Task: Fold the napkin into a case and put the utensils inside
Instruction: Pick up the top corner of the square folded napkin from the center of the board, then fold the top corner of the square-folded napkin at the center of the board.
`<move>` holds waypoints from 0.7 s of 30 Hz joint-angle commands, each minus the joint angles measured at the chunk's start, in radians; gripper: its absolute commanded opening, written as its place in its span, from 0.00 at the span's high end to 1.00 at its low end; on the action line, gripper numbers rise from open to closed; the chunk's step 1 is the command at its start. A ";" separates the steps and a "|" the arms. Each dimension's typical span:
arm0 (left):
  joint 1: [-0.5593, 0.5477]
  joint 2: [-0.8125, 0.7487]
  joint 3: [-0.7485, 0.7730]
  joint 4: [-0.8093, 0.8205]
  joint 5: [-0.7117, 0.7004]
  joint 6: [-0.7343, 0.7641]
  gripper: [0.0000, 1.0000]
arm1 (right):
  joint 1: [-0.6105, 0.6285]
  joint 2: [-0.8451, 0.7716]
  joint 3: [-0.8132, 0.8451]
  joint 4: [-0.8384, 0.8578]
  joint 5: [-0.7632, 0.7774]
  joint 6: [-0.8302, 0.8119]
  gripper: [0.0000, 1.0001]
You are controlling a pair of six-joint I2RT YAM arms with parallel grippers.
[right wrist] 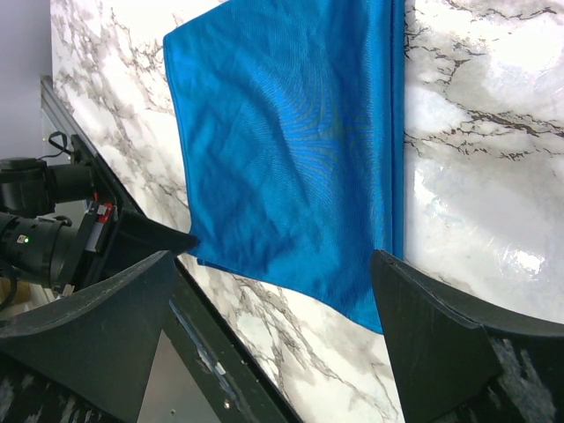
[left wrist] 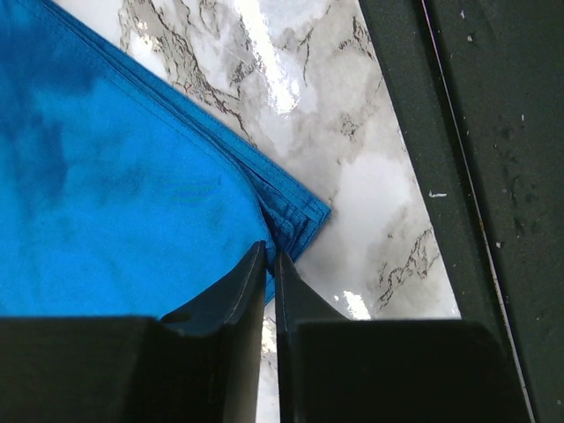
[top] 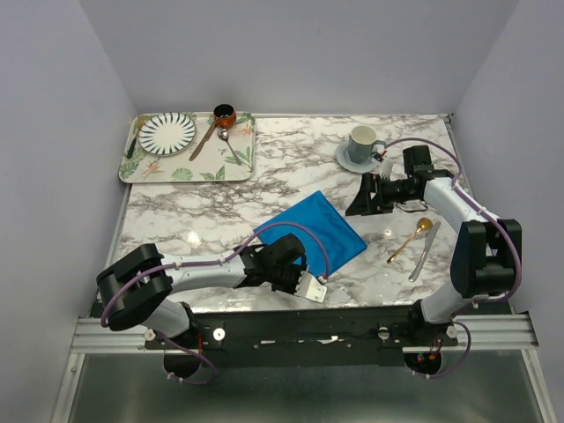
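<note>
The blue napkin point(top: 315, 227) lies folded flat as a diamond in the middle of the marble table, with layered edges at its near corner point(left wrist: 295, 216). My left gripper point(top: 302, 273) is shut on that near corner, the jaws point(left wrist: 270, 257) pinching the cloth edge; one finger also shows in the right wrist view point(right wrist: 167, 238). My right gripper point(top: 361, 199) is open and empty above the table just beyond the napkin's far right side, and it faces the napkin point(right wrist: 282, 150). The gold spoon point(top: 411, 239) and the silver utensil point(top: 424, 252) lie side by side to the right of the napkin.
A grey cup on a saucer point(top: 360, 144) stands at the back right, close to my right arm. A floral tray point(top: 188, 167) at the back left holds a striped plate point(top: 166, 131), a brown cup point(top: 224, 115) and a brown-handled spoon point(top: 204, 141). The black rail point(left wrist: 493, 176) runs along the near edge.
</note>
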 commanded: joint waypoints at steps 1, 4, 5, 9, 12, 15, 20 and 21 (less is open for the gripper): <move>0.006 -0.013 0.033 -0.016 0.025 -0.003 0.88 | 0.001 0.001 0.011 -0.004 -0.025 0.002 0.00; 0.039 -0.012 0.074 -0.048 0.031 -0.010 0.92 | 0.002 0.004 0.011 -0.004 -0.030 0.005 0.00; 0.050 -0.003 0.088 -0.059 0.045 -0.011 0.94 | 0.002 0.004 0.011 -0.004 -0.030 0.006 0.00; 0.137 0.043 0.180 -0.092 0.065 0.003 0.96 | 0.002 0.009 0.012 -0.002 -0.021 0.011 0.00; 0.199 0.112 0.283 -0.111 0.082 0.013 0.96 | 0.002 0.012 0.016 -0.001 -0.010 0.019 0.00; 0.274 0.212 0.435 -0.175 0.105 0.018 0.96 | 0.002 0.017 0.025 -0.001 0.006 0.025 0.00; 0.352 0.374 0.656 -0.218 0.140 0.010 0.96 | 0.001 0.021 0.032 -0.001 0.029 0.031 0.00; 0.360 0.391 0.676 -0.218 0.143 0.013 0.96 | 0.002 0.023 0.032 -0.001 0.042 0.031 0.00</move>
